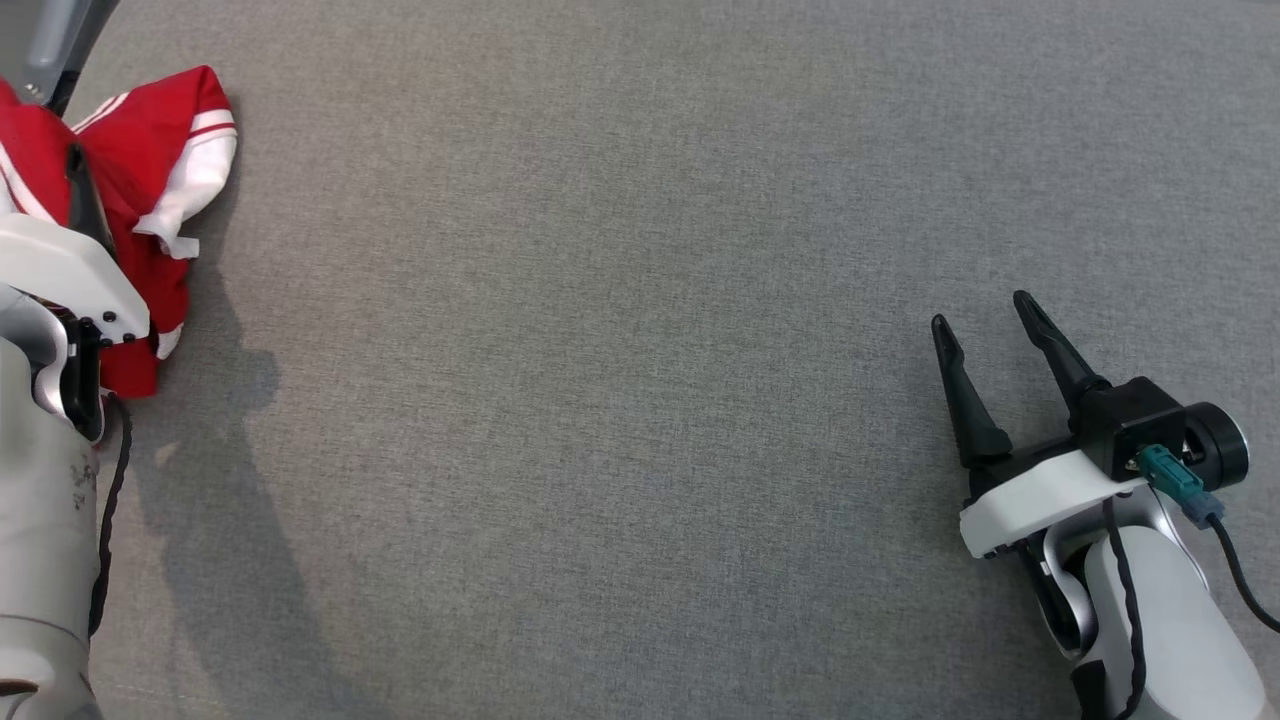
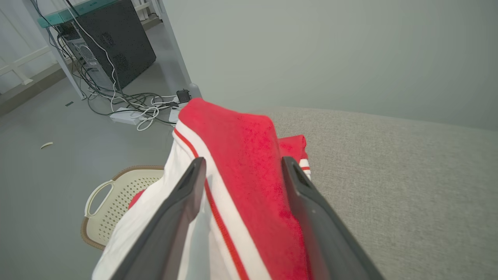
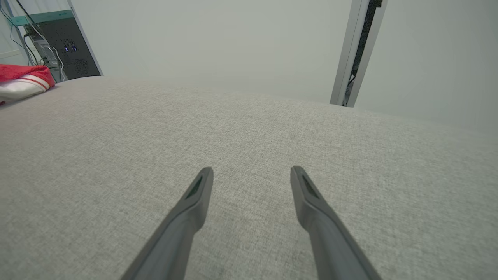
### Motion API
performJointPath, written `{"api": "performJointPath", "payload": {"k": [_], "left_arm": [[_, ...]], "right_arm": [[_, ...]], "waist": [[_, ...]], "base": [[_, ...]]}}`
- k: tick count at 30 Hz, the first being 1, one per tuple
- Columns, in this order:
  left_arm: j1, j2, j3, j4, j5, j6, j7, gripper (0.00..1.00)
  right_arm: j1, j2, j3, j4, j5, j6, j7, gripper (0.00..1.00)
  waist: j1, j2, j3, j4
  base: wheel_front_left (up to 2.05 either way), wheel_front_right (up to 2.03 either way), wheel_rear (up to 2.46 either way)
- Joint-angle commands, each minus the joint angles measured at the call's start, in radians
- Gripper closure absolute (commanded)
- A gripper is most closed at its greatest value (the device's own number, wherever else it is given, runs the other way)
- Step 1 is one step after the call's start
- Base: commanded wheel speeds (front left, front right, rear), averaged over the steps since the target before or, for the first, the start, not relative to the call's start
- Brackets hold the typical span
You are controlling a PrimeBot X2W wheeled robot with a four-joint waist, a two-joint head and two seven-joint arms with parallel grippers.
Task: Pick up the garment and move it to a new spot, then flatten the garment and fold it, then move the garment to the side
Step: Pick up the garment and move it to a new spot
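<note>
Obs: garment point(image 1: 150, 170), red w/ white trim, lies bunched at the left edge of the table point(image 1: 640, 300), part hanging off that edge above a basket point(image 2: 116, 194) on the floor. L gripper point(image 2: 241, 171) is at the same edge, jaws wide, one finger each side of a raised red fold whose ridge runs lengthwise btwn them; contact unconfirmed, nothing gripped. R gripper point(image 1: 982, 315) is spread wide and empty over the table's right part, well apart from the garment. Judgement: L arm nearer; closing across the fold should take it.
</note>
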Motion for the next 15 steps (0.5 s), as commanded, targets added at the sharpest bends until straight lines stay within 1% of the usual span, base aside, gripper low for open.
{"api": "performJointPath", "payload": {"k": [1,2,5,7,8,9,10,11,15], "left_arm": [[-0.022,0.001,0.005,0.029,-0.010,0.017,0.014,0.00],[-0.031,0.009,0.002,0.048,-0.002,0.033,0.025,0.00],[-0.044,0.015,0.009,0.087,-0.014,0.044,0.048,0.00],[-0.051,0.030,0.012,0.118,-0.017,0.056,0.070,0.00],[-0.052,0.024,0.018,0.128,-0.028,0.061,0.075,0.00],[-0.052,0.023,0.019,0.134,-0.026,0.067,0.077,0.06],[-0.050,0.025,0.017,0.140,-0.026,0.067,0.077,0.55],[-0.049,0.025,0.021,0.144,-0.034,0.070,0.072,1.00],[-0.038,0.030,0.020,0.156,-0.041,0.073,0.055,1.00]], "right_arm": [[-0.009,-0.004,-0.002,0.000,0.006,0.000,-0.005,0.00],[-0.010,-0.002,-0.001,0.000,0.006,0.000,-0.005,0.00],[-0.010,-0.001,0.000,0.000,0.008,0.000,-0.005,0.00],[-0.014,0.000,0.001,0.003,0.007,0.000,-0.005,0.00],[-0.014,0.000,0.002,0.004,0.008,0.000,-0.005,0.00],[-0.014,0.000,0.003,0.006,0.008,0.000,-0.005,0.00],[-0.014,0.000,0.004,0.008,0.010,0.000,-0.005,0.00],[-0.015,0.000,0.005,0.010,0.011,0.000,-0.005,0.00],[-0.017,0.003,0.008,0.017,0.015,0.000,-0.005,0.00]], "waist": [[0.0000,0.0000,0.009,-0.011],[0.0000,0.0000,0.012,-0.015],[0.0000,0.0000,0.016,-0.021],[0.0000,0.0000,0.021,-0.026],[0.0000,0.0000,0.022,-0.027],[0.0000,0.0000,0.022,-0.029],[0.0000,0.0000,0.022,-0.030],[0.0000,0.0000,0.022,-0.032],[0.0000,0.0000,0.012,-0.036]], "base": [[0.00,0.00,0.00],[0.00,0.00,0.00],[0.00,0.00,0.00],[0.00,0.00,0.00],[0.00,0.00,0.00],[0.00,0.00,0.00],[0.00,0.00,0.00],[0.00,0.00,0.00],[0.00,0.00,0.00]]}}
